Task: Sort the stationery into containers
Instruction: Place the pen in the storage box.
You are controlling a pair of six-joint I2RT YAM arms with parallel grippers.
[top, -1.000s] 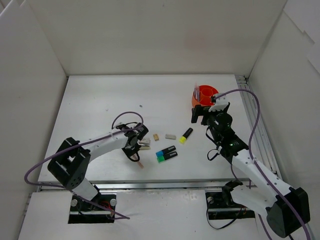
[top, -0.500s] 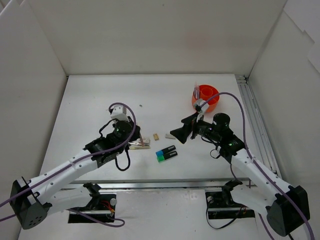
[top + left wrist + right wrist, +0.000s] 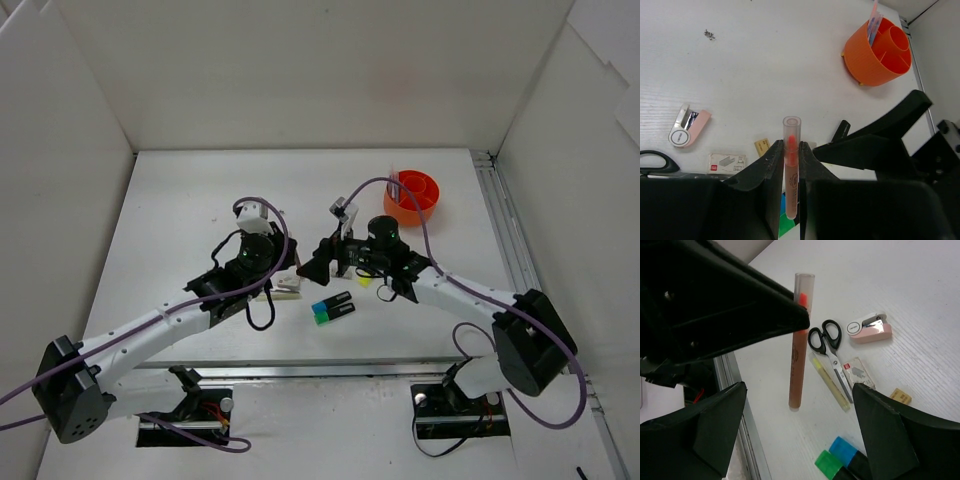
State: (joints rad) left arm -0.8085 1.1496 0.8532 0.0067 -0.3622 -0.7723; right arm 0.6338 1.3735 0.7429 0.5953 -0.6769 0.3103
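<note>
Above worktop (image 3: 765, 60): left jaws clamp orange pen (image 3: 791, 131); right jaws wide, empty. Suggest right grips bare shaft before left releases.

Table (image 3: 200, 190): white, faint wood grain.
Walls (image 3: 300, 70): white panels on three sides.
Rail (image 3: 508, 240): metal strip, table's right edge.
Speck (image 3: 709, 34): dark debris on table.

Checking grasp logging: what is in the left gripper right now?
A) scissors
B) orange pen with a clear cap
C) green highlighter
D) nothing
B: the left gripper is clamped on an orange pen with a clear cap, and the scissors lie loose, apart from it.
</note>
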